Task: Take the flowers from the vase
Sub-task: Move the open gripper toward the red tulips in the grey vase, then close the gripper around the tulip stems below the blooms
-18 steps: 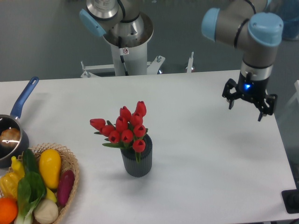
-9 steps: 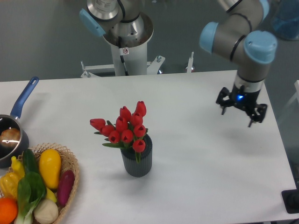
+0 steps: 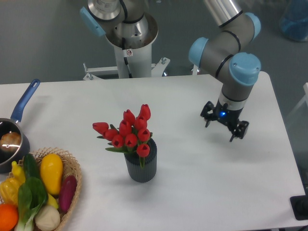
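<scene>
The flowers (image 3: 127, 132), a bunch of red tulip buds with green leaves, stand upright in the vase (image 3: 141, 165), a dark grey ribbed cylinder near the middle of the white table. My gripper (image 3: 221, 130) hangs above the table to the right of the flowers, well apart from them. Its fingers are spread open and nothing is between them.
A blue-handled saucepan (image 3: 12, 134) sits at the left edge. A wicker basket (image 3: 72, 166) with yellow, purple and green vegetables stands at the front left. The robot base (image 3: 129, 43) rises behind the table. The table's right edge (image 3: 288, 144) lies beyond the gripper.
The gripper has travelled left and a little down across the table, from near the right edge toward the flowers. The flowers and vase have not moved.
</scene>
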Tool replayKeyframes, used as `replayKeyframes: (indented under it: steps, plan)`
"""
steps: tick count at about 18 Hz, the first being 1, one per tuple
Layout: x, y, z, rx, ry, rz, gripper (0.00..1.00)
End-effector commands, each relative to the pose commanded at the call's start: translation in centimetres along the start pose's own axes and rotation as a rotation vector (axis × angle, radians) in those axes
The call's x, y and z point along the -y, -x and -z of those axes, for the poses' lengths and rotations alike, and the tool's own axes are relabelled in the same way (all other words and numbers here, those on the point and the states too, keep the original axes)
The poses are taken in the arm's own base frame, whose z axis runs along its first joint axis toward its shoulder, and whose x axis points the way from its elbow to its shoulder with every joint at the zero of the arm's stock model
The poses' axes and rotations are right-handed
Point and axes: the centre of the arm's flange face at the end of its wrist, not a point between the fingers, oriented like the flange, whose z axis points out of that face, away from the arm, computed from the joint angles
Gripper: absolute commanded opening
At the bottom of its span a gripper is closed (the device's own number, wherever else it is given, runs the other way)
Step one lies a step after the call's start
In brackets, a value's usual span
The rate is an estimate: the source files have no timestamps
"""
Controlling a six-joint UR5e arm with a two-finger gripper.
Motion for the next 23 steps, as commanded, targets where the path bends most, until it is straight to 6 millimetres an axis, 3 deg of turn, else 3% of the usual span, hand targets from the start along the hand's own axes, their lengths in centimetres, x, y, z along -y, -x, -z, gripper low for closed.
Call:
replayKeyframes:
  steps: [6, 14, 18, 23]
  plan:
    - [2.1, -3.9, 1.4, -0.050, -0.231, -0.005, 1.00]
    - [5.9, -8.8, 6.4, -0.085, -0.449, -0.027, 1.00]
    - [7.7, -10.4, 5.8, -0.118, -0.483, -0.056, 1.00]
    - [8.6, -10.9, 5.0, -0.137, -0.521, -0.101, 1.00]
